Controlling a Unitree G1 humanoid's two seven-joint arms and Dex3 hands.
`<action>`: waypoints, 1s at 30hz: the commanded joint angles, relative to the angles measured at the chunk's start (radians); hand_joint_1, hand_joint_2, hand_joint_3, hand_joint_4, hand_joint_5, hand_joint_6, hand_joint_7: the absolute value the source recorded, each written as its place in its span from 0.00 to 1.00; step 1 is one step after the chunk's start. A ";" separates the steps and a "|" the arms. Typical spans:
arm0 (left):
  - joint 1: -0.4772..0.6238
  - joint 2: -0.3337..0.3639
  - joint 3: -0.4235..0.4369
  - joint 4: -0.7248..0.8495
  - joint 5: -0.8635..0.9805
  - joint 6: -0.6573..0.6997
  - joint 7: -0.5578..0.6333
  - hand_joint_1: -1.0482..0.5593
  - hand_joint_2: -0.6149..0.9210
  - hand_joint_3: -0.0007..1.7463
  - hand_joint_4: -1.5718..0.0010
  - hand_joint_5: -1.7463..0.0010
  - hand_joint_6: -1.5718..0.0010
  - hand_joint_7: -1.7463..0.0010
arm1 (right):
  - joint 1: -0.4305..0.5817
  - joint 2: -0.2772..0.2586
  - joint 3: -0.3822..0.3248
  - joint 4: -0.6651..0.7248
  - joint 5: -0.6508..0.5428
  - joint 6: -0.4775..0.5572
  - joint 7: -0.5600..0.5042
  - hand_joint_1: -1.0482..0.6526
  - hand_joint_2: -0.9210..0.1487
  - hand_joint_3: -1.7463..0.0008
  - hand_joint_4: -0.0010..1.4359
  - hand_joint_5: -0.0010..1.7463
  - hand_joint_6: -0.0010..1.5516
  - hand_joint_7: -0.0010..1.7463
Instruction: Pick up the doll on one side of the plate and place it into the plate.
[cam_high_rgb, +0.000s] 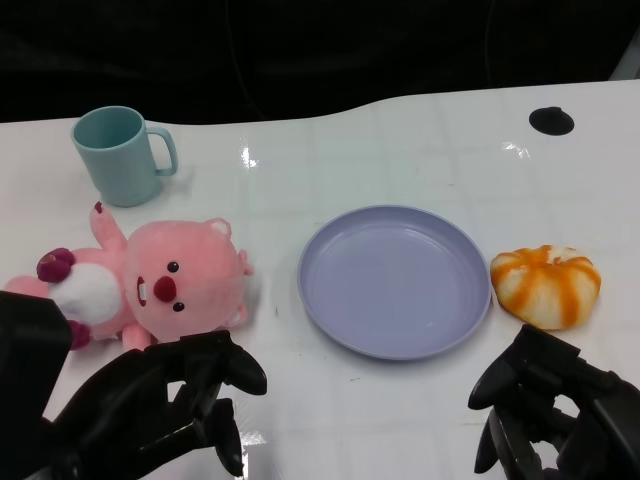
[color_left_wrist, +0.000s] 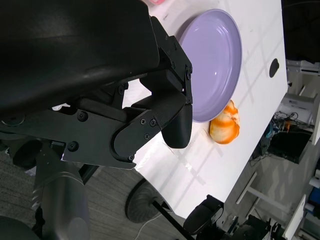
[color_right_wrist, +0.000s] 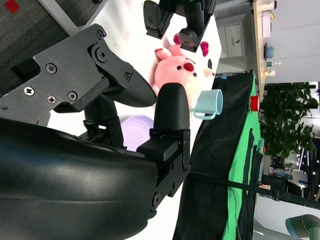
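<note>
Left hand (cam_high_rgb: 165, 405) hung empty, fingers apart, just below the doll (cam_high_rgb: 140, 280); it lay sideways, left of the plate (cam_high_rgb: 330, 310).

Doll (cam_high_rgb: 160, 285): pink fuzzy plush cloth. Plate (cam_high_rgb: 395, 280): smooth lilac plastic, slight sheen. Cup (cam_high_rgb: 120, 155): matt teal plastic. Table (cam_high_rgb: 400, 130): glossy white, glare spots. Both hands (cam_high_rgb: 165, 405) (cam_high_rgb: 550, 410): matt black plastic

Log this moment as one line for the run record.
stage: before grasp | left hand: empty, near pink doll | right hand: empty | plate: empty | orange bun: right of plate
</note>
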 joint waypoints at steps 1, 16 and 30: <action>-0.007 0.016 0.002 0.006 0.011 -0.008 -0.009 0.47 0.83 0.56 0.56 0.00 0.60 0.09 | -0.003 -0.003 -0.007 0.004 -0.001 -0.005 -0.003 0.50 0.33 0.30 0.42 1.00 0.32 0.90; -0.011 0.018 0.006 0.007 0.005 0.003 -0.008 0.48 0.82 0.57 0.57 0.00 0.60 0.09 | -0.004 -0.003 -0.006 0.004 -0.002 -0.009 -0.001 0.50 0.33 0.30 0.42 1.00 0.32 0.90; -0.001 -0.011 0.040 0.003 -0.016 -0.036 -0.005 0.50 0.80 0.59 0.60 0.09 0.57 0.26 | -0.007 -0.002 -0.006 0.013 -0.007 -0.020 -0.002 0.50 0.33 0.30 0.42 1.00 0.32 0.90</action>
